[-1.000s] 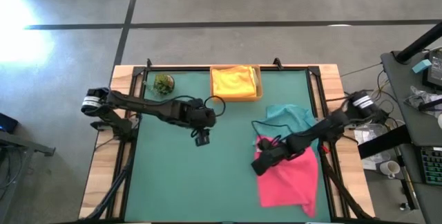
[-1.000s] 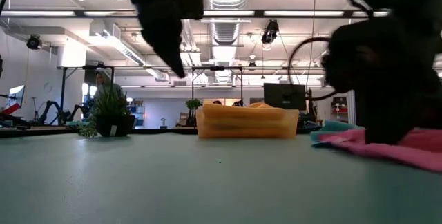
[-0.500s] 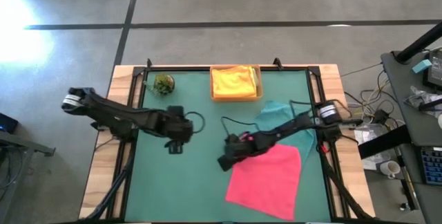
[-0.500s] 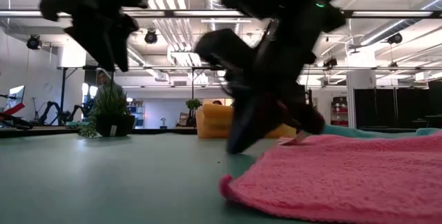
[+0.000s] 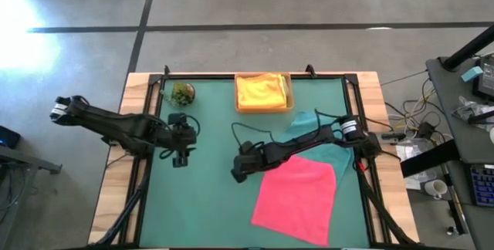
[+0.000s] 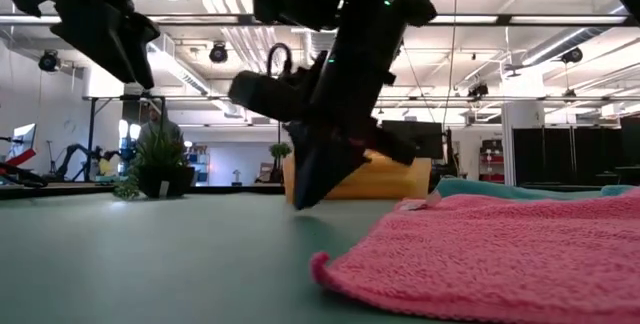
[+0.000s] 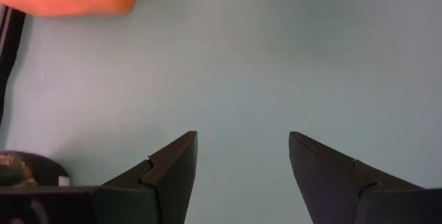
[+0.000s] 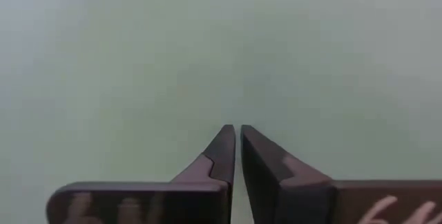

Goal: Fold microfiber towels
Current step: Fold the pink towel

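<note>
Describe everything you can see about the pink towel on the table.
The pink square microfiber towel looks soft and fuzzy, with a nubbly pile. It lies spread flat and unfolded on the green table mat, toward the right side, turned slightly askew. Its far corner overlaps the teal cloth. The right tool, shut, sits just beyond its left corner, apparently not gripping it.

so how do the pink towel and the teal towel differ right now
The pink towel lies spread flat and almost fully in view; the teal towel is bunched and partly hidden under the pink one and the right arm. The pink towel sits nearer the table's front edge, the teal towel farther back toward the tray. Both lie on the right side of the table, unfolded, and neither is held.
</note>
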